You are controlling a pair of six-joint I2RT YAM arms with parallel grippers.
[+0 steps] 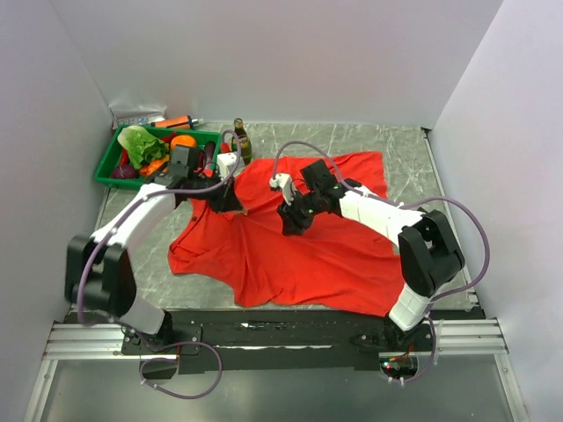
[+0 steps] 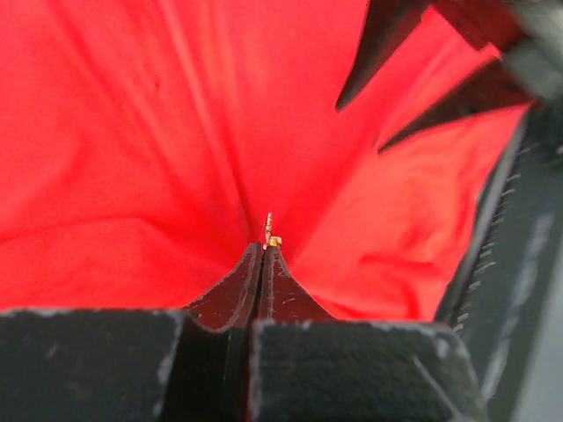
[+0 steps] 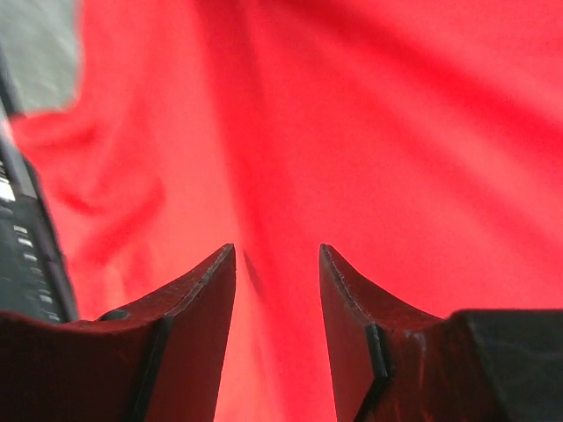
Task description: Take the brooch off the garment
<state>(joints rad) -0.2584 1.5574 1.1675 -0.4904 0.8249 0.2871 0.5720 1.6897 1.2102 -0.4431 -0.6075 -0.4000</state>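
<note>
The garment (image 1: 299, 255) is a bright red shirt spread over the middle of the table. My left gripper (image 1: 230, 204) hovers over its upper left part. In the left wrist view the left gripper (image 2: 263, 251) is shut, and the tiny gold brooch (image 2: 271, 233) sticks out at its fingertips against the red fabric (image 2: 132, 132). My right gripper (image 1: 290, 227) hovers over the garment's middle. In the right wrist view it (image 3: 277, 251) is open and empty, with only red fabric (image 3: 396, 132) between its fingers.
A green basket (image 1: 114, 163) of vegetables stands at the back left, with a dark bottle (image 1: 240, 139) beside it. White walls close in the left, right and back. The two grippers are close together; the right gripper's dark fingers (image 2: 387, 44) show in the left wrist view.
</note>
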